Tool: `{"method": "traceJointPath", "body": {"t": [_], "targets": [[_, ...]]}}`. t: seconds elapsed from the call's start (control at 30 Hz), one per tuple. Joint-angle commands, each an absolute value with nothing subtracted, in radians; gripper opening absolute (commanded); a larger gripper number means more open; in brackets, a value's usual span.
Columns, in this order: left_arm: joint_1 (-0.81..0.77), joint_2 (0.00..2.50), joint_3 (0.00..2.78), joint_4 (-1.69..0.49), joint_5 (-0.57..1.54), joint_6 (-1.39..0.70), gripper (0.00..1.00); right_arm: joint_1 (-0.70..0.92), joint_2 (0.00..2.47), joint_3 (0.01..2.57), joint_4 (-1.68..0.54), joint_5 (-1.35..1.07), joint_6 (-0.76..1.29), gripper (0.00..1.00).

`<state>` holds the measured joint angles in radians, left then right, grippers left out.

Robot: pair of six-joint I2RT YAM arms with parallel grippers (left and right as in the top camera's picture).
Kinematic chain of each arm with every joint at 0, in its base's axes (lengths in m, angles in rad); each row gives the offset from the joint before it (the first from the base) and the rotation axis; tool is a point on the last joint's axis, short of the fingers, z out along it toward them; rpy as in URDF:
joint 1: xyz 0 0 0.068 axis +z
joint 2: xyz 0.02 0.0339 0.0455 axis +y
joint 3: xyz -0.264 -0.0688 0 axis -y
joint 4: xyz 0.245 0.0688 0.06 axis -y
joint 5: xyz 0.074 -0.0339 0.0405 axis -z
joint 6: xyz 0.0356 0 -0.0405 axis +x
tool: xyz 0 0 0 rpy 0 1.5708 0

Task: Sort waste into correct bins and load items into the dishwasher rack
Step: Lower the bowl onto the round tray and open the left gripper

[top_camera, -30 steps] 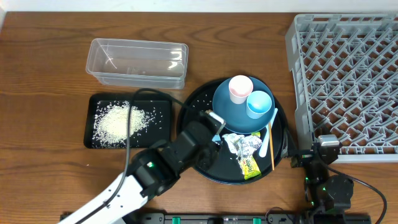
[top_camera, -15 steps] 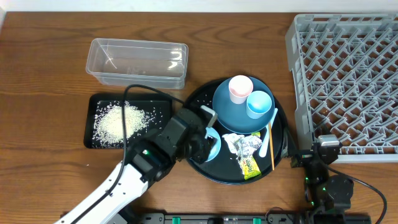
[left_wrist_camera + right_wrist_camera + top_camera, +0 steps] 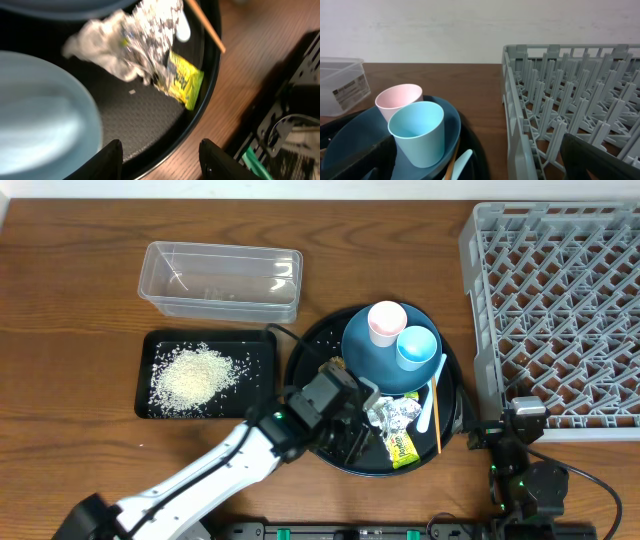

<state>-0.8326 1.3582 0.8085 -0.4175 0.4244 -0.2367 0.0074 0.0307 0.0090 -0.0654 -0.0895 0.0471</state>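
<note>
Two claws, both open, nothing held. Left claw (image 3: 162,160) hangs over the round black tray (image 3: 142,122): light blue bowl (image 3: 40,115) just beside one finger, crumpled wrappers (image 3: 130,45) and yellow-green packet (image 3: 184,82) just ahead, chopstick (image 3: 205,25) beyond. Right claw (image 3: 477,167) is held well above the worktop (image 3: 460,80) beside the rack (image 3: 560,100); pink cup (image 3: 399,100) and blue cup (image 3: 417,132) stand on the plate (image 3: 347,145) ahead.

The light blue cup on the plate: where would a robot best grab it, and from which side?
By its rim, from straight above: the light blue cup stands upright, mouth open, so one wall can be pinched inside and out. Choose the wall away from the pinkish-white cup, which stands close beside it.
</note>
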Motion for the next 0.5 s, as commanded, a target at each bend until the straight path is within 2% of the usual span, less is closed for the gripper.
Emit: {"method": "traceJointPath", "body": {"t": [0.0,0.47], "targets": [[-0.866,1.403,0.838,-0.416,0.444,-0.246,0.51,0.000,0.031,0.006,-0.067,-0.082,0.036,0.99],[-1.021,1.435,0.838,-0.320,0.297,-0.381,0.51,0.000,0.031,0.006,-0.067,-0.082,0.036,0.99]]}}
